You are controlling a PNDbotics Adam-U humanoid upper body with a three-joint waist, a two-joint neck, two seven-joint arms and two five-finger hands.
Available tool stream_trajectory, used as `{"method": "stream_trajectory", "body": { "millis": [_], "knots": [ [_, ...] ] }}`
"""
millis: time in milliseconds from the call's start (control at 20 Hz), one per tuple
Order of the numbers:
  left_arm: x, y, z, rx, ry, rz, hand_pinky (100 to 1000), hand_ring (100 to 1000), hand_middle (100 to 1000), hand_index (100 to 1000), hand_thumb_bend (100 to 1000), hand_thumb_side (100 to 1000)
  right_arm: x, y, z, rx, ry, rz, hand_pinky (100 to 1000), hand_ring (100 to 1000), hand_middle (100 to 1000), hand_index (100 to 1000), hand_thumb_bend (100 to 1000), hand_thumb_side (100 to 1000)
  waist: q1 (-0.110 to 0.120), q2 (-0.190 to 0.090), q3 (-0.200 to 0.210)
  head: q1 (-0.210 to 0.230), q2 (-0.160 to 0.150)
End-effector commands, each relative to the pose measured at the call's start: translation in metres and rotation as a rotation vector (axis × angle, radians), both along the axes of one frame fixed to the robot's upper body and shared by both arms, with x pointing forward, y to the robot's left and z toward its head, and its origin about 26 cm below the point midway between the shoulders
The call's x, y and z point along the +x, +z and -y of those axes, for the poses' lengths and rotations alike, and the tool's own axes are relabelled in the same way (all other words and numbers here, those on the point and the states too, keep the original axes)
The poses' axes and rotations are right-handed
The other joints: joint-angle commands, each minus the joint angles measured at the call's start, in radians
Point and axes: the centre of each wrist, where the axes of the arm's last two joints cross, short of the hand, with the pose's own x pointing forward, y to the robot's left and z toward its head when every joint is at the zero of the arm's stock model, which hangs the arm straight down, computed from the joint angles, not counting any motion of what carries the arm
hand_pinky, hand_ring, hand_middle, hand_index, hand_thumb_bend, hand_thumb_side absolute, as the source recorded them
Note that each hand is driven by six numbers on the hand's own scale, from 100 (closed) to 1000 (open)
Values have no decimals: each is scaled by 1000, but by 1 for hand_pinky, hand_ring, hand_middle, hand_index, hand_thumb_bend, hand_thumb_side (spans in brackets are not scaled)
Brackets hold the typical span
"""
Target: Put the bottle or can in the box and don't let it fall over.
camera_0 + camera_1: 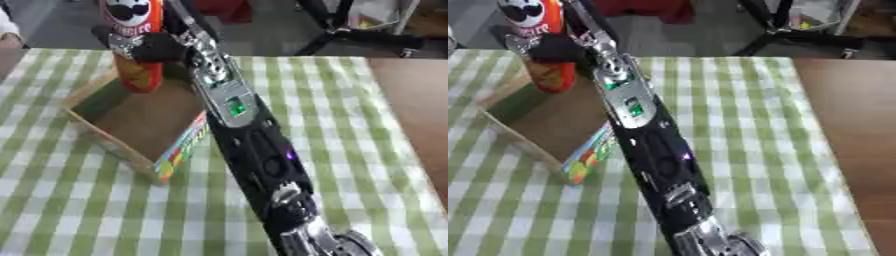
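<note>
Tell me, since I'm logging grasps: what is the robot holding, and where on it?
The right hand is wrapped around the middle of the red chip can, upright over the cardboard box.

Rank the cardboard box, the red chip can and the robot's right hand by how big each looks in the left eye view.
1. Cardboard box: largest.
2. Red chip can: tall, but cut off by the top edge.
3. Right hand: smallest, curled round the can.

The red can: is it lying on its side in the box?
No, the red can is held upright over the box, with the right hand curled around it.
</note>
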Motion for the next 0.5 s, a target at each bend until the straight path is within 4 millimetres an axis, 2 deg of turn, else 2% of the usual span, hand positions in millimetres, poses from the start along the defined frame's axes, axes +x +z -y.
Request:
{"method": "stream_trajectory", "body": {
  "millis": [50,150,200,250,300,350,500],
  "knots": [
    [-24,15,-18,-32,46,108,1000,1000,887,965,133,758,0,14,6,-3,-36,40,1000,810,828,687,100,100,4,-25,6,-13,2],
    [-35,14,-23,-45,73,121,1000,1000,882,960,131,756,3,13,9,-25,-57,36,1000,881,910,764,100,100,2,-26,9,-16,2],
    [-41,14,-24,-50,88,125,1000,1000,878,954,129,754,4,12,10,-46,-64,31,1000,944,979,843,164,100,2,-28,10,-17,3],
    [-46,14,-25,-56,100,127,1000,1000,877,950,128,753,5,11,10,-71,-67,26,1000,1000,1000,915,225,100,1,-28,11,-18,4],
    [-51,13,-25,-61,112,128,1000,1000,876,948,127,752,7,9,11,-101,-73,13,1000,1000,1000,963,247,133,0,-30,11,-19,6],
    [-54,13,-25,-67,124,126,1000,1000,876,945,125,752,8,8,12,-129,-79,-1,1000,1000,1000,1000,266,219,0,-31,11,-20,7],
    [-57,10,-24,-86,152,121,1000,1000,878,941,126,752,11,6,17,-192,-104,-43,1000,1000,1000,1000,220,363,1,-33,13,-21,9]
  ]
}}
